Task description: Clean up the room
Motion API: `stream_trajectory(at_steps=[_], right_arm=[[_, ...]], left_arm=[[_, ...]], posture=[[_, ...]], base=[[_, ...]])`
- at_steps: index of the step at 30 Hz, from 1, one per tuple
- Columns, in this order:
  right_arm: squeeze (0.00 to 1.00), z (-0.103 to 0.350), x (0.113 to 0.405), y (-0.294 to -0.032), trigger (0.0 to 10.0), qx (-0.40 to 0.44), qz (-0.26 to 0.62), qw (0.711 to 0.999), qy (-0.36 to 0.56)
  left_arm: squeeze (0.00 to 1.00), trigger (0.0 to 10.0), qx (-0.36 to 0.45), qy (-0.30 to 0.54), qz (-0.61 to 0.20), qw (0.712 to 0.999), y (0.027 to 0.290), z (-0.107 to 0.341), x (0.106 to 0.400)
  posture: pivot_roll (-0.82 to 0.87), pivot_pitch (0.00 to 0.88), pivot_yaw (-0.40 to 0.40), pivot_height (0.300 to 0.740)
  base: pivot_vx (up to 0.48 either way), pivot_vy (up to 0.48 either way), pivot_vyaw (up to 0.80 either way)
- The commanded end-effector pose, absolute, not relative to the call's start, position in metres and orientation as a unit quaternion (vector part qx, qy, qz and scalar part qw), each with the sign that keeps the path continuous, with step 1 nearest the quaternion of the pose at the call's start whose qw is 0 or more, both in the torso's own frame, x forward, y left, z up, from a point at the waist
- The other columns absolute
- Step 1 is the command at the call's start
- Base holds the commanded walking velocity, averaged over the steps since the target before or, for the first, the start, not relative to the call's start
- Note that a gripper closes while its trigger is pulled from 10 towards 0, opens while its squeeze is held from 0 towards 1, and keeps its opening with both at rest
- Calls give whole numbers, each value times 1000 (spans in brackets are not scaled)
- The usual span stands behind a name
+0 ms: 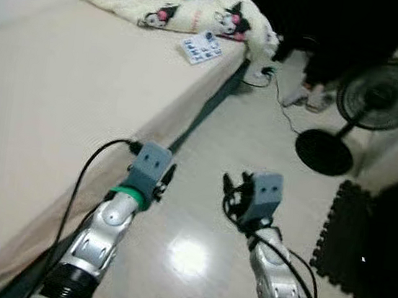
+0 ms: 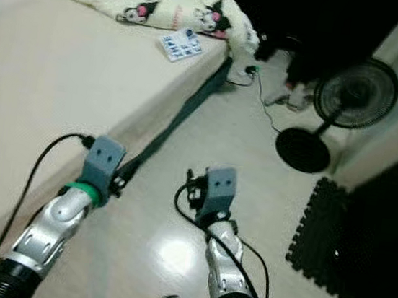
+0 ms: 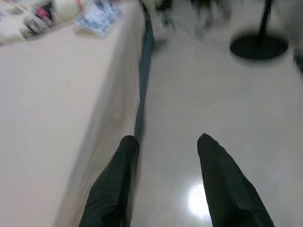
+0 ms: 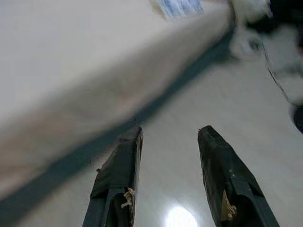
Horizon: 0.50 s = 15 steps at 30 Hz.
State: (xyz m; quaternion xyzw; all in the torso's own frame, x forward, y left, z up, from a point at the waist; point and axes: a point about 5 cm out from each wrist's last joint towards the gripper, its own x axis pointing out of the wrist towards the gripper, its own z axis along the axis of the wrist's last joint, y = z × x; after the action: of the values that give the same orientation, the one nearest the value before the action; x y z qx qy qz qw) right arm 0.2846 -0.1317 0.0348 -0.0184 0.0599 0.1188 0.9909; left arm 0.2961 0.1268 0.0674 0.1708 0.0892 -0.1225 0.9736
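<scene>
A cream blanket with black cartoon figures (image 1: 180, 5) lies bunched at the far end of the beige bed (image 1: 53, 95). A small blue-and-white printed pack (image 1: 202, 47) rests on the bed just in front of it. My left gripper (image 3: 166, 142) is held above the bed's edge, open and empty. My right gripper (image 4: 169, 135) hovers over the shiny floor beside the bed, open with nothing between its fingers. Both silver arms reach forward, the left arm (image 1: 105, 232) on the left and the right arm (image 1: 272, 263) on the right.
A black standing fan (image 1: 368, 104) stands on the floor at the far right. A cable (image 1: 281, 104) runs along the floor near the bed's far corner. Dark foam floor mats (image 1: 351, 237) lie to the right. Pale floor (image 1: 243, 147) stretches between bed and fan.
</scene>
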Motion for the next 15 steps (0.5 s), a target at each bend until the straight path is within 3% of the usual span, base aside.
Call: stream_trajectory(at_steps=[1, 7, 15], right_arm=[[0, 22, 277, -138, 10000, -33, 117, 989, 84], [0, 18, 274, -141, 10000, -37, 117, 988, 93], [0, 20, 278, -139, 10000, -31, 115, 989, 84]], left_arm=[[0, 10000, 195, 114, -131, 965, 132, 49, 288], [0, 10000, 199, 148, -126, 961, 144, 33, 278], [0, 10000, 175, 140, -122, 967, 139, 33, 282]], posture=[[11, 0, 38, 740], [12, 0, 36, 740], [12, 0, 36, 740]], base=[[0, 0, -781], [0, 0, -781], [0, 0, -781]])
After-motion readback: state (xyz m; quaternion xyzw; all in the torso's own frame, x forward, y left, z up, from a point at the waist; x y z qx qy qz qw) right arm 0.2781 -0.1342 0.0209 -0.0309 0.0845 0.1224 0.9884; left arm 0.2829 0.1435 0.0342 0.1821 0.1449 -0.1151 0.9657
